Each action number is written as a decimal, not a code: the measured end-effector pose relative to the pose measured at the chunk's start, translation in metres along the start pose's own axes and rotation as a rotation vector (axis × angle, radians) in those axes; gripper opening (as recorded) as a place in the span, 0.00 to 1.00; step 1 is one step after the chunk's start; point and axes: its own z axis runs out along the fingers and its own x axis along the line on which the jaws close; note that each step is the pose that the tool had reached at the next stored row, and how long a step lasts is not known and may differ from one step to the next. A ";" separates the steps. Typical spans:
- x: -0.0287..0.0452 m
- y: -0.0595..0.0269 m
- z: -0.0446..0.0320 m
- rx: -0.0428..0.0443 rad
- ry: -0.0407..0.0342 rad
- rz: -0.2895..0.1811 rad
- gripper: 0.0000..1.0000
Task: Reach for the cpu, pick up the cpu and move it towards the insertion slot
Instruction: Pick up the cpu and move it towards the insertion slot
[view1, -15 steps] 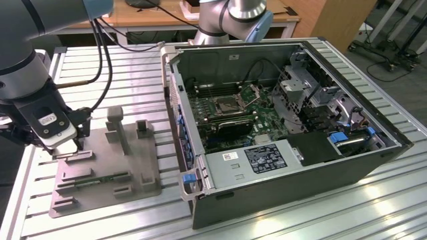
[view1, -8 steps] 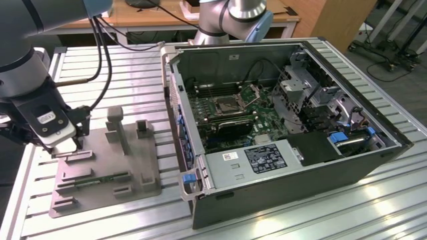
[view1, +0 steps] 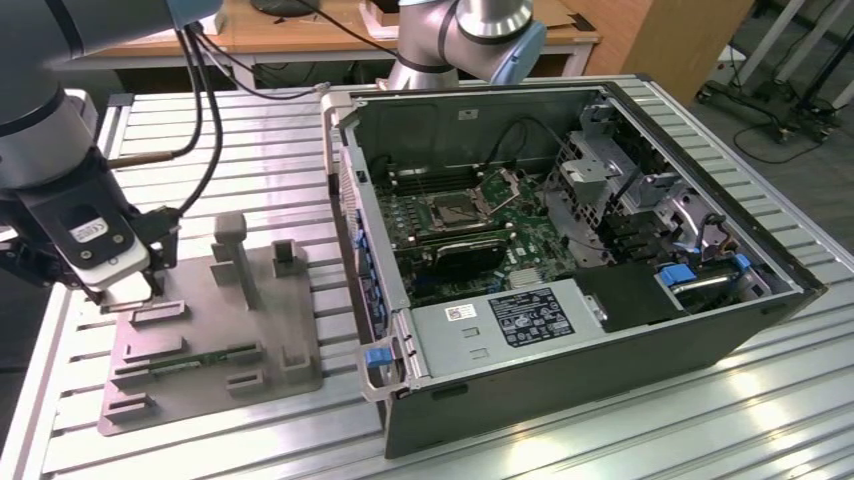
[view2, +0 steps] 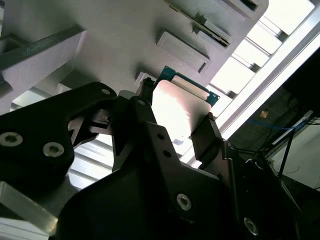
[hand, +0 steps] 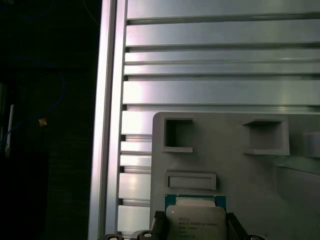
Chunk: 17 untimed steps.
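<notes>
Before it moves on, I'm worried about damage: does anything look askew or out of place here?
Nothing stands out. The cpu lies square between the fingers of the gripper at the grey fixture tray, and the insertion slot in the open case looks uncovered.

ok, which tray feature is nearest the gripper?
The wide shallow rectangle, right beside the cpu; the two square pockets sit farther away.
</notes>
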 end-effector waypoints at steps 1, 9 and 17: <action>0.0000 0.0000 -0.0006 0.0000 0.0000 0.000 0.55; 0.0000 0.0003 -0.0046 0.0000 0.0000 0.000 0.55; -0.0001 0.0005 -0.0089 0.0000 0.0000 0.000 0.55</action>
